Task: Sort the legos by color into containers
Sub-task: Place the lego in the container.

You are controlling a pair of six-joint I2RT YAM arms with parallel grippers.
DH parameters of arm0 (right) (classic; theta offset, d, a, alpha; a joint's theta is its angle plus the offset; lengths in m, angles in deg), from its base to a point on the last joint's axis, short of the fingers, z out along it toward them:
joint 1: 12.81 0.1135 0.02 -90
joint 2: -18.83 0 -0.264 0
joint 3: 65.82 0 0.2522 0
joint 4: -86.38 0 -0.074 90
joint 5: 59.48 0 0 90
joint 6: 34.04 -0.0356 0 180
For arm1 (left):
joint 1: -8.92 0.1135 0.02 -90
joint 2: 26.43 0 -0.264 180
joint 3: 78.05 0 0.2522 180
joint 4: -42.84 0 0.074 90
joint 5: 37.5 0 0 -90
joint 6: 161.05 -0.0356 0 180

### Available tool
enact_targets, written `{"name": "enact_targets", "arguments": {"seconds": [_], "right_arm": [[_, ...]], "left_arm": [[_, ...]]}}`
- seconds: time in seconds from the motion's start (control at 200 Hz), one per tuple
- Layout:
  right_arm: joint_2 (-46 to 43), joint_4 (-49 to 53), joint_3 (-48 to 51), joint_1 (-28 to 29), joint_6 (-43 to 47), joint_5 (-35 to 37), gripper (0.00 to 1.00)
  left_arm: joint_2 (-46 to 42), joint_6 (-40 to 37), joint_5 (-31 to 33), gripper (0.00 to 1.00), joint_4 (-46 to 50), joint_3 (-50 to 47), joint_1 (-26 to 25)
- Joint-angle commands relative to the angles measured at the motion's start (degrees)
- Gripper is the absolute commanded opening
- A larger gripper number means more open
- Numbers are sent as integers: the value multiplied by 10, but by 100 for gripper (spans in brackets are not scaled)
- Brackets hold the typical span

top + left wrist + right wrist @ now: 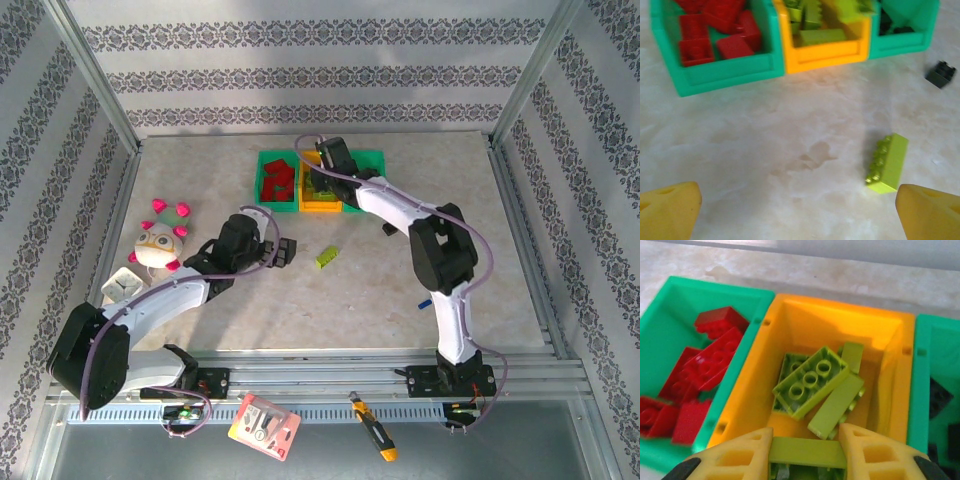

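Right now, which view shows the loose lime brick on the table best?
The left wrist view: the lime brick lies close and sharp, studs visible along its side, on the bare table short of the orange bin. The top view has the same brick only as a small lime block between the two arms.

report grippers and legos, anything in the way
Left gripper open, by loose green brick. Right gripper shut on green lego over orange bin. Black brick loose too. Nothing blocking.

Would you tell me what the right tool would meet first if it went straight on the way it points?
Probably the lime bricks piled in the orange bin, beneath the lime piece the right tool grips; depth is unclear.
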Motion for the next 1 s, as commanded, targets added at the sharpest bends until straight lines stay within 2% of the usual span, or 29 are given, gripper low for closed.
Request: {"name": "enact_targets", "arguments": {"seconds": [0.0,0.125,0.255,0.37,0.525,0.759,0.994], "right_arm": [[45,-10,-68,-6,20,5,27],[77,-2,-114,-10,25,-11,32],[68,4,-130,-10,38,-22,57],[24,2,-99,-12,40,-23,71],[-76,-26,10,-17,34,-26,76],[-258,-62,230,-39,-1,-20,77],[-383,-58,378,-65,-30,-5,77]], "left_arm": [[11,-39,-10,99,-67,-12,-29],[34,-61,-12,99,-89,-15,-55],[48,-74,-18,99,-96,-15,-62],[61,-107,-26,99,-107,-14,-67],[115,-145,-36,100,-101,19,-76],[237,-157,-18,94,-45,118,-98],[330,-151,-65,84,-39,187,-102]]}}
